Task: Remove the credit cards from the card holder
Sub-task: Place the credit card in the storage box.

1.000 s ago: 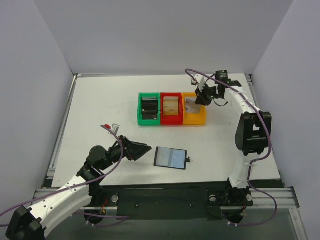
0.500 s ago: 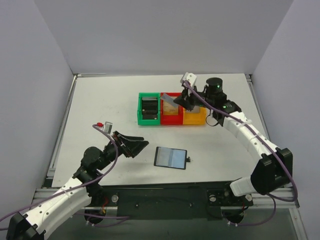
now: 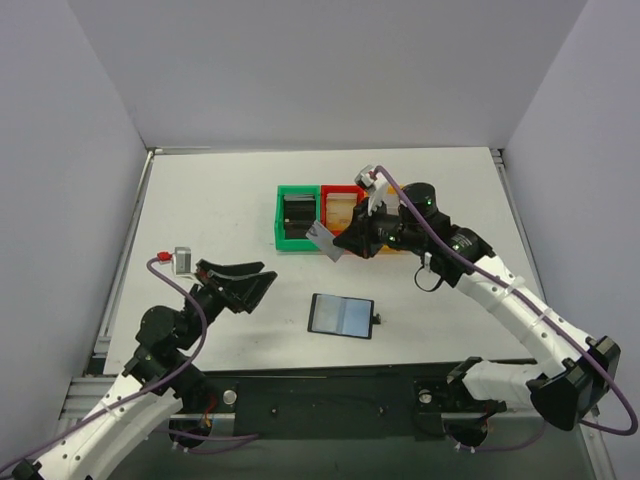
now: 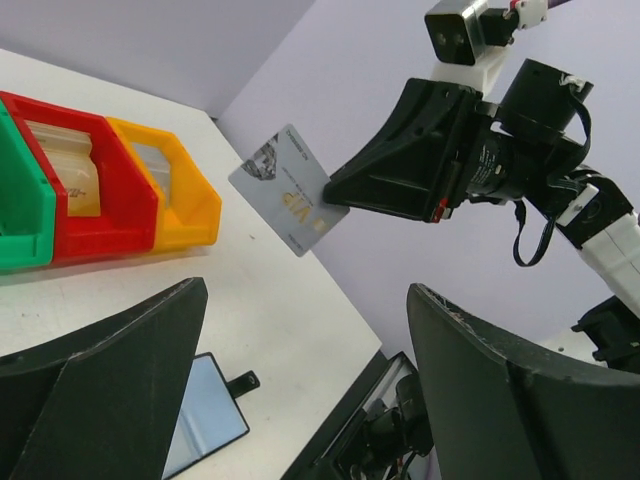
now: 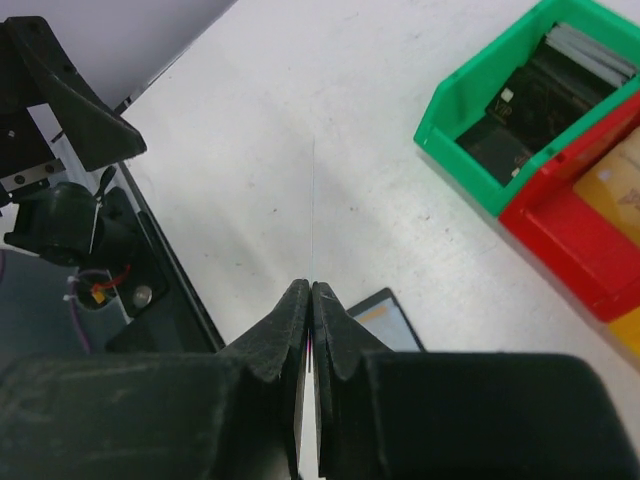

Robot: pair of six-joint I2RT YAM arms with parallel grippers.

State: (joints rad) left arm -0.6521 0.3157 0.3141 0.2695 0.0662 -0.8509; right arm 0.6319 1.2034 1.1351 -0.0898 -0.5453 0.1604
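The black card holder (image 3: 342,316) lies open flat on the table near the front, its grey-blue inner pockets facing up. It also shows in the left wrist view (image 4: 205,422) and the right wrist view (image 5: 385,318). My right gripper (image 3: 342,243) is shut on a grey credit card (image 3: 323,238), held in the air in front of the green and red bins and above and behind the holder. The card faces the left wrist view (image 4: 288,203) and is edge-on in the right wrist view (image 5: 313,200). My left gripper (image 3: 264,283) is open and empty, left of the holder.
A green bin (image 3: 281,215) holding black stacks, a red bin (image 3: 340,188) holding tan stacks and a yellow bin (image 4: 190,195) stand in a row at mid-table. The right arm reaches over the yellow bin. The table's front edge and rail lie just beyond the holder.
My right gripper has carried the grey card from the yellow bin leftward and forward, over the red bin, to in front of the bins. My left arm has drawn back to the left.
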